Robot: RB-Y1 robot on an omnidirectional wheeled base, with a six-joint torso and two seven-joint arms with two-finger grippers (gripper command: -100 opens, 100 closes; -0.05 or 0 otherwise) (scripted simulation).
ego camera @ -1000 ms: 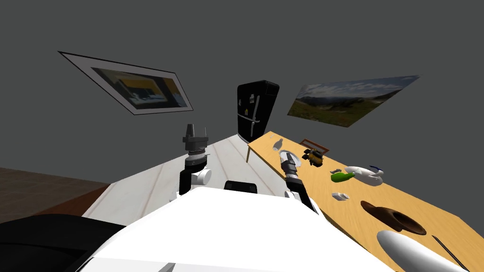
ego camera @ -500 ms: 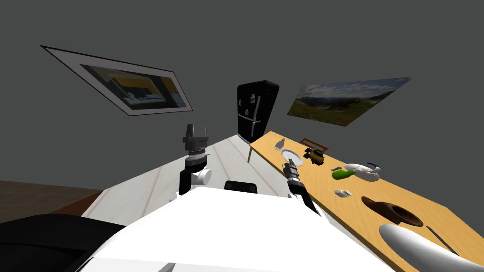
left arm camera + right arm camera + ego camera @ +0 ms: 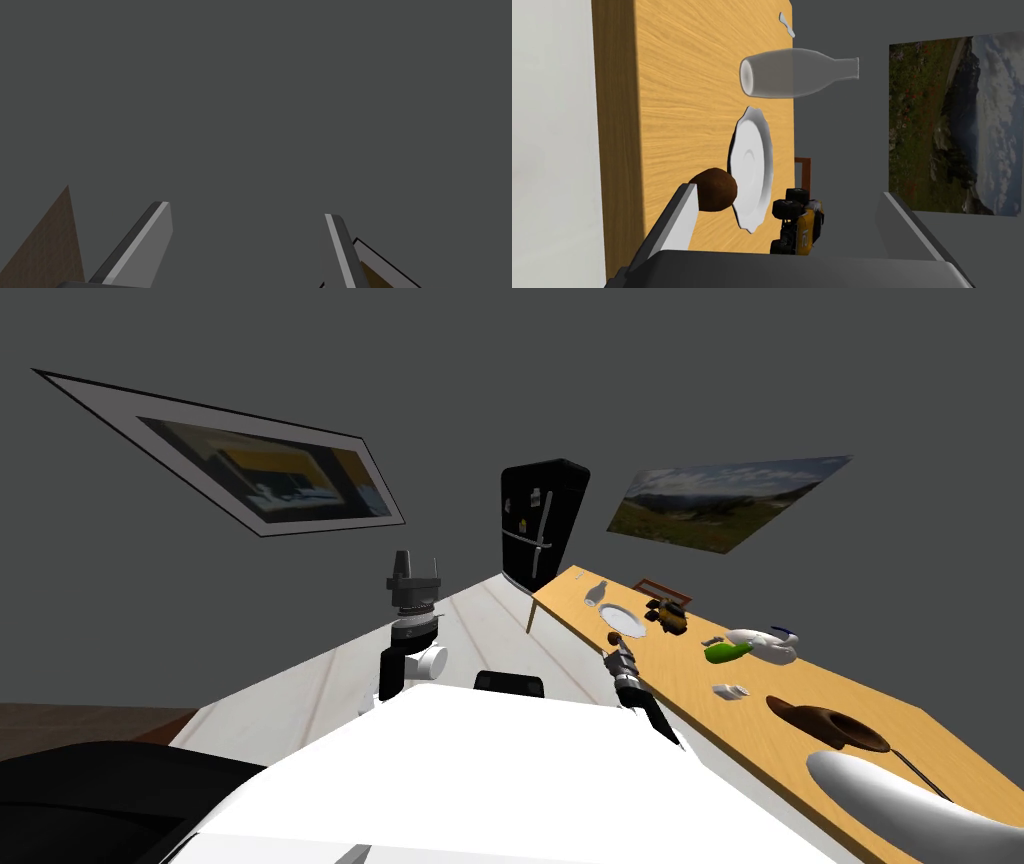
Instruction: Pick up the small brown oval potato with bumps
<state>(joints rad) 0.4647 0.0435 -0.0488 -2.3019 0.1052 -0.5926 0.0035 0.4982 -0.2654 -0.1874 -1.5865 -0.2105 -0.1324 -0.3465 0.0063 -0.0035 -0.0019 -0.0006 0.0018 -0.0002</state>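
The small brown potato (image 3: 714, 190) lies on the wooden table (image 3: 677, 100) against the edge of a white plate (image 3: 752, 167). In the head view the potato (image 3: 613, 638) is a dark dot near the table's near edge, just ahead of my right gripper (image 3: 614, 652). My right gripper (image 3: 789, 205) is open; the potato sits at the tip of one finger (image 3: 679, 220), just inside it, and nothing is held. My left gripper (image 3: 413, 566) is raised in front of my chest, away from the table, and in its own wrist view the left gripper (image 3: 247, 215) stands open and empty.
Beyond the plate lies a clear bottle (image 3: 797, 75), and a yellow and black toy car (image 3: 797, 227) stands beside it. Farther along the table (image 3: 900, 718) are a green bottle (image 3: 727, 652), a white object (image 3: 768, 645) and a brown hat (image 3: 828, 726). A black fridge (image 3: 543, 523) stands past the table's end.
My right hand has drawn back from over the plate towards the table's near edge, so the potato now shows ahead of it. The head camera has shifted. The left arm is still.
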